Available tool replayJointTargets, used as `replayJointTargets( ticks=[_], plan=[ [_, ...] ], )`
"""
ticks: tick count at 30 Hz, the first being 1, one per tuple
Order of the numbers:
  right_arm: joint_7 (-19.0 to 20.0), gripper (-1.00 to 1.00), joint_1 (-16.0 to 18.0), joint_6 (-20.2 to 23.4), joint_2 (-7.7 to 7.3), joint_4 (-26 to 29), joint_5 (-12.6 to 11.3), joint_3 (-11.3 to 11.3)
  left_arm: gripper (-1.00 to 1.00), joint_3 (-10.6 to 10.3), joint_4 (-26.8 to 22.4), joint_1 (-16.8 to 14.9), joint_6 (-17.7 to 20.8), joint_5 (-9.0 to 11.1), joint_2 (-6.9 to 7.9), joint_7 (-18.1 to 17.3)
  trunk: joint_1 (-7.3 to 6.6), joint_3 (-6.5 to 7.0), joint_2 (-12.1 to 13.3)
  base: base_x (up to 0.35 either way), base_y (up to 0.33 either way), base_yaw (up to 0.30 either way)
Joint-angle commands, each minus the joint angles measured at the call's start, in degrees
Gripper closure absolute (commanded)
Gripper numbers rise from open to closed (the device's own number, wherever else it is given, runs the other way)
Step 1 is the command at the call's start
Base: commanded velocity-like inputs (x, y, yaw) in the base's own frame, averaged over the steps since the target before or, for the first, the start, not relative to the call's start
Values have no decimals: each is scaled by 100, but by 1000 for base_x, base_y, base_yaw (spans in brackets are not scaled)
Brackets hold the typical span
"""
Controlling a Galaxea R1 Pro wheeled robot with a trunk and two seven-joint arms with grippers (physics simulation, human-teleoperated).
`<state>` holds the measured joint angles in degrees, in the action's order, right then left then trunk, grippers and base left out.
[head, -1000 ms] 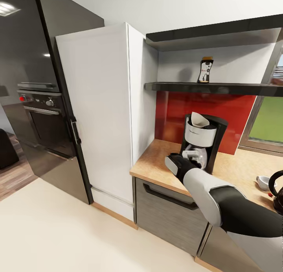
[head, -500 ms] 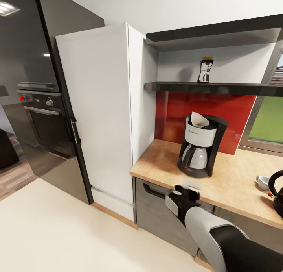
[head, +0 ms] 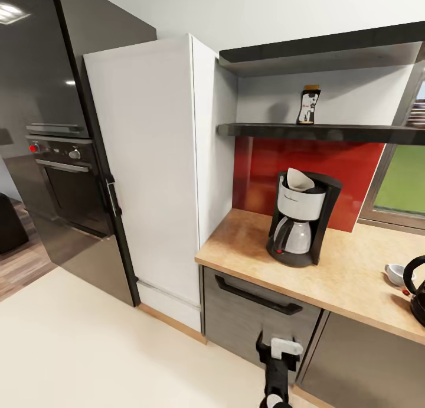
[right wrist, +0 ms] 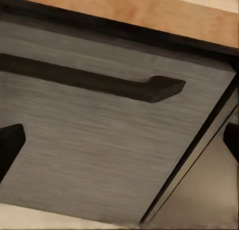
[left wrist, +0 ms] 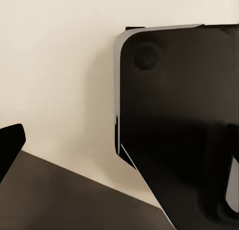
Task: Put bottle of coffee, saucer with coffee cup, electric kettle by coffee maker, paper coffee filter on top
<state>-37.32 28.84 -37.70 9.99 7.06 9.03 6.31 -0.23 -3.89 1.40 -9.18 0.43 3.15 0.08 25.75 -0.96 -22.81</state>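
Observation:
A black and white coffee maker (head: 298, 222) stands on the wooden countertop (head: 348, 278) with a paper coffee filter (head: 299, 180) in its top. The bottle of coffee (head: 308, 105) is upright on the dark shelf (head: 319, 130) above. At the counter's right edge sit a white coffee cup (head: 394, 273) and part of the black electric kettle (head: 418, 290); I cannot make out the saucer. My right gripper (head: 276, 346) hangs low in front of the grey drawer, open and empty, its fingertips (right wrist: 10, 145) wide apart. A left fingertip (left wrist: 10, 145) shows over the pale floor.
A tall white cabinet (head: 153, 172) adjoins the counter's left end, with a dark fridge and built-in oven (head: 59, 160) further left. The drawer's black handle (right wrist: 99, 83) is close to my right gripper. A black rounded body (left wrist: 179, 125) lies near my left hand.
My right arm has drawn back from the front of the coffee maker and dropped below the counter edge, to the drawer front. The things on the counter have not moved.

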Motion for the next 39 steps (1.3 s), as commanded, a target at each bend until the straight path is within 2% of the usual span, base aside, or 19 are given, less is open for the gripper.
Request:
replayJointTargets(
  ticks=[1,6,8,9,11,12,16,18,23,29,39],
  plan=[
    [-58,-100,-99,-8,1,-46,51,56,-100,-3,-13,2,-10,9,-7,1,4,-9,-10,0,0,0],
    [-22,-100,-291,-28,1,-453,86,55,-100,-3,-125,0,-18,17,-40,1,4,-9,-10,0,0,0],
    [106,-100,-367,-14,1,-508,88,55,-100,-3,-156,0,-33,18,-49,1,4,-9,-10,0,0,0],
    [371,-100,-463,38,1,-536,89,51,-100,-3,-178,0,-59,18,-58,1,4,-9,-10,0,0,0],
    [1189,-100,-573,816,-42,-557,75,38,-100,-3,-284,0,-100,22,-66,1,4,-9,-10,0,0,0],
    [1309,-100,-580,997,-77,-557,73,34,-100,-3,-302,0,-102,23,-67,1,4,-9,-10,0,0,0],
    [2241,-100,-602,2266,-292,-551,51,0,-100,3,-441,0,-115,26,-68,1,4,-9,-10,0,0,0],
    [2474,-100,-603,2514,-377,-545,40,-8,-100,4,-492,0,-117,30,-68,4,4,-9,-10,0,0,0],
    [2685,-100,-605,2738,-493,-540,36,-17,-100,13,-600,0,-119,35,-69,9,4,-9,-10,0,0,0],
    [2709,-100,-605,2779,-513,-539,34,-8,-100,28,-634,0,-119,56,-93,7,4,-9,-10,0,0,-33],
    [2729,-100,-605,2777,-516,-539,29,-7,-100,15,-639,-2,-120,62,-112,4,4,-9,-10,0,0,-260]
  ],
)
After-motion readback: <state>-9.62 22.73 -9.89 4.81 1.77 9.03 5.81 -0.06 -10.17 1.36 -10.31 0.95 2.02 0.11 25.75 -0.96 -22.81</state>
